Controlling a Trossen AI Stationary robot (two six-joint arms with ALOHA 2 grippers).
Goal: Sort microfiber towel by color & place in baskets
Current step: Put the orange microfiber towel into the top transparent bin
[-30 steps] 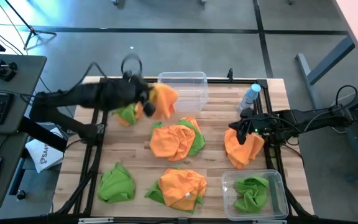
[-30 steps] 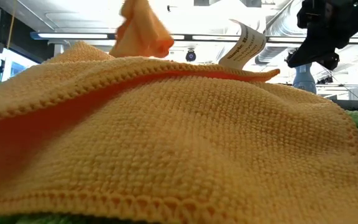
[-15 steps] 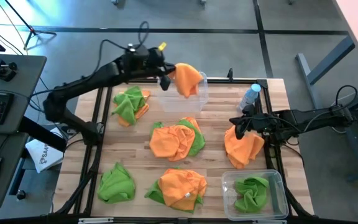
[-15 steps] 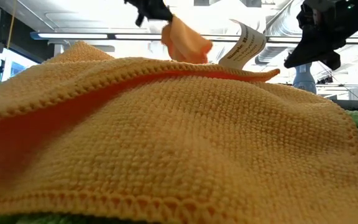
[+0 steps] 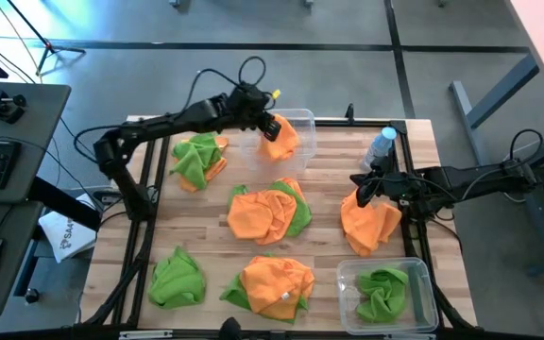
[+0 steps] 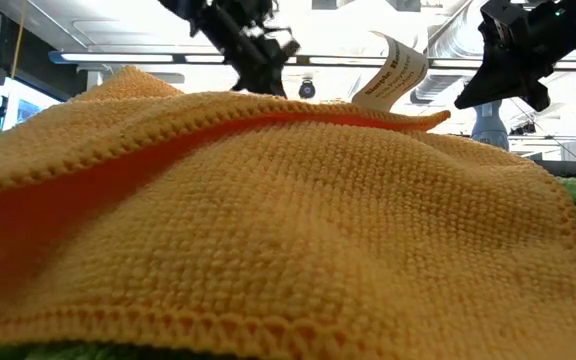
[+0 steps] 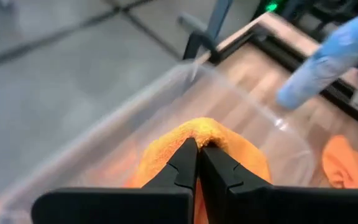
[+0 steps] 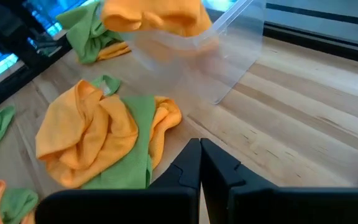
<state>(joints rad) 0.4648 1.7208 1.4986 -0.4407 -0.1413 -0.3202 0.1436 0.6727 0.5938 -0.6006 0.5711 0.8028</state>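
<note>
Left jaws (image 5: pixel 274 127) pinch an orange towel (image 5: pixel 281 140) inside the far basket (image 5: pixel 296 123), its clear walls close around; half a second ago the towel hung above the rim. Right jaws (image 5: pixel 366 186), closed and empty, hover over another orange towel (image 5: pixel 371 227), bottle (image 5: pixel 381 146) just beyond. Mixed piles (image 5: pixel 270 212) lie between.

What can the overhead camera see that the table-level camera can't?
Only the high view shows the table, both baskets and the bottle. Only the low view shows the ceiling lights. Both show an orange towel, the left gripper and the right gripper.
</note>
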